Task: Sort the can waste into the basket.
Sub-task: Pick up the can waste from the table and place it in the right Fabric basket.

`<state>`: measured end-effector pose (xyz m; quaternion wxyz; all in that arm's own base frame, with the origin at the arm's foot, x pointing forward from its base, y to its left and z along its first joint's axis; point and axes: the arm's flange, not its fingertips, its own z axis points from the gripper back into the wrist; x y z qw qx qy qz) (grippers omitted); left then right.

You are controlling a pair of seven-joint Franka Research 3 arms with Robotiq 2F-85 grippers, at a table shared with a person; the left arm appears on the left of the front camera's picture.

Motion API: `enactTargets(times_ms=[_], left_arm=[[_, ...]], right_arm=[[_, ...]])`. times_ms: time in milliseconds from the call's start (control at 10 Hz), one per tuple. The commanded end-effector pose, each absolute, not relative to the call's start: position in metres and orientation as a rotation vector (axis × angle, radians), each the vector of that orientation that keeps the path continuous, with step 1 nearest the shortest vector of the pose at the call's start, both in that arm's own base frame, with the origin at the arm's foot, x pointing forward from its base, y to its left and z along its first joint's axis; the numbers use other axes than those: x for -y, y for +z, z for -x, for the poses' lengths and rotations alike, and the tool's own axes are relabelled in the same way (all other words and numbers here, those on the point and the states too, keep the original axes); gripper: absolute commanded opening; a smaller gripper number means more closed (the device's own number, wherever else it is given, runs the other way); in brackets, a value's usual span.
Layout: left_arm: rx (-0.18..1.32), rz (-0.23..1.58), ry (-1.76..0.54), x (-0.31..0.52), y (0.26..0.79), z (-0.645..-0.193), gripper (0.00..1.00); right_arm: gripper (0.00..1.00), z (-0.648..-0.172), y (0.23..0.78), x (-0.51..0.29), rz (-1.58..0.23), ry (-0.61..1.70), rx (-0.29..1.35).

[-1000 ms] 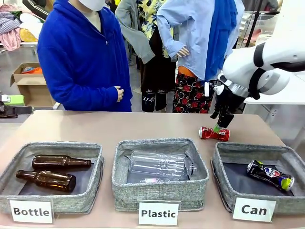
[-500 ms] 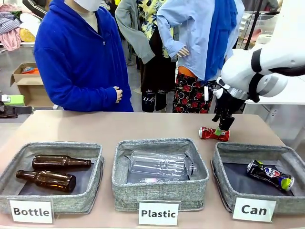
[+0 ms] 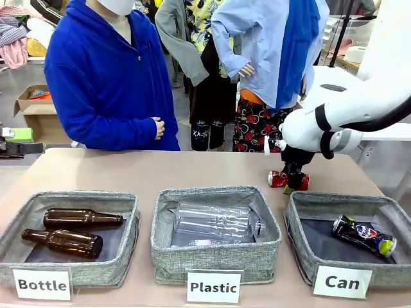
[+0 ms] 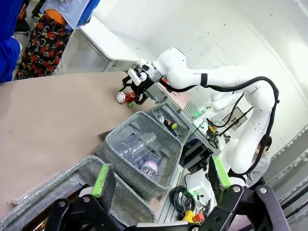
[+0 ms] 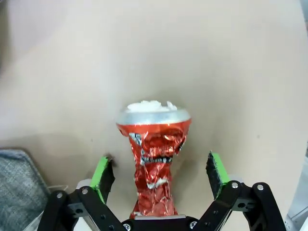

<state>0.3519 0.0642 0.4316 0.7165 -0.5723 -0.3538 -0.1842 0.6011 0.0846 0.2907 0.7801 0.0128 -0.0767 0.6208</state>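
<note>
Looking across the desk [image 3: 192, 170] from the front, you see your right hand [image 3: 292, 185] down at the red can [image 3: 277, 179], which lies on its side on the bare desk just behind the basket [image 3: 308, 256] with the "Can" label [image 3: 342, 282]; the fingers straddle the can's middle, so the can shows on either side of them. Inside that basket the black can [image 3: 363, 235] lies on its side on the dark floor, toward the right wall. The middle bin [image 3: 215, 256], labelled "Plastic", holds clear bottles [image 3: 215, 222], and the bin [image 3: 96, 269] labelled "Bottle" holds two brown bottles [image 3: 70, 231] lying flat. A person in a blue top [image 3: 106, 83] stands at the far side of the desk. From the left wrist, your left hand [image 4: 161, 180] stands wide apart with nothing between its green pads [image 4: 101, 179], above the near bins; farther off you see the right hand [image 4: 135, 90] over the red can [image 4: 123, 97], beside the row of bins. From the right wrist, your right hand [image 5: 161, 175] is spread wide, and the crushed red can [image 5: 153, 159] lies between the pads [image 5: 216, 169] with its silver end pointing away; neither pad touches it, and a grey bin corner [image 5: 19, 183] shows at the lower left.
</note>
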Motion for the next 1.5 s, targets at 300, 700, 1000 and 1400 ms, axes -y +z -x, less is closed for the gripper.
enactTargets(times_ms=[300, 700, 1000, 1400], left_arm=[[0.782, 1.272, -0.406, -0.063, 0.434, -0.349, 1.0], [0.782, 1.272, -0.406, -0.063, 0.434, -0.349, 1.0], [0.782, 1.272, -0.406, -0.063, 0.434, -0.349, 1.0], [0.782, 1.272, -0.406, -0.063, 0.434, -0.349, 1.0]], right_arm=[[0.41, -0.606, 0.294, -0.081, -0.052, 1.346, 0.112], [0.15, -0.604, 0.297, -0.081, -0.036, 1.346, 0.098], [0.0, -0.599, 0.303, -0.077, -0.019, 1.344, 0.103], [0.0, -0.586, 0.331, -0.063, 0.029, 1.321, 0.147]])
